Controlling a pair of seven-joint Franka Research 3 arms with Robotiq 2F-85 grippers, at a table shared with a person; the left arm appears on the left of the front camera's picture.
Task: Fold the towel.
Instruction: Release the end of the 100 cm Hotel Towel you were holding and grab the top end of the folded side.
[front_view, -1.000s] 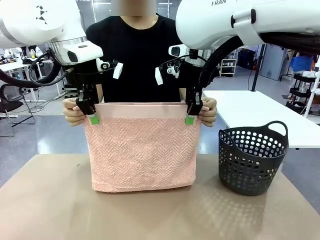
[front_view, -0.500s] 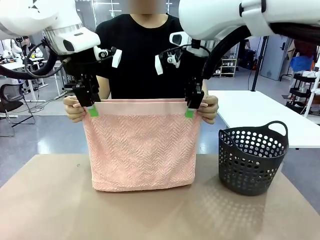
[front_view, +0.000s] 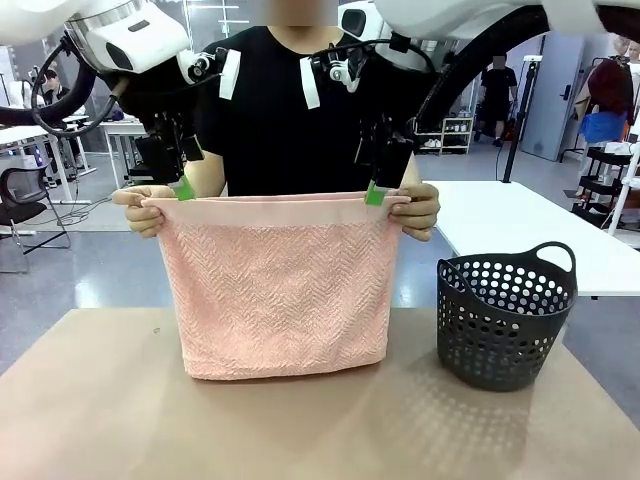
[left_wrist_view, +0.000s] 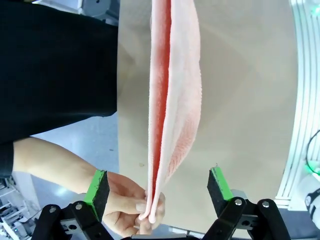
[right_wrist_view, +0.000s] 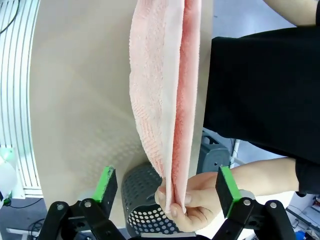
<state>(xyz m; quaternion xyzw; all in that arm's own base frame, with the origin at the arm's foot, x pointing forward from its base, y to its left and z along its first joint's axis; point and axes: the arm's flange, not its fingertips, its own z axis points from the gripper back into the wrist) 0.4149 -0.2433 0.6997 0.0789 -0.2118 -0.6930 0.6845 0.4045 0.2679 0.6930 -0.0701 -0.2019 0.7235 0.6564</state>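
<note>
The towel (front_view: 275, 290) hangs mid-frame, doubled. Its top edge runs left to right and is pinched at both corners by the person's hands (front_view: 135, 212). The left gripper (front_view: 178, 185) and right gripper (front_view: 380, 188) gape empty just above those corners, seemingly clear of the cloth.

The towel (front_view: 275, 290) hangs as a doubled curtain across the middle of the worktop (front_view: 100, 420), and its bottom fold hangs above the surface. Bare worktop lies free in front of it and to its left. A dark perforated basket (front_view: 505, 315) blocks the right side, with a narrow gap beside the towel. At each top corner, the person's hand (left_wrist_view: 131, 202) and the person's other hand (right_wrist_view: 192, 202) sit between wide-apart jaws of the left gripper (left_wrist_view: 158, 184) and right gripper (right_wrist_view: 165, 185), with clearance beside the cloth.
</note>
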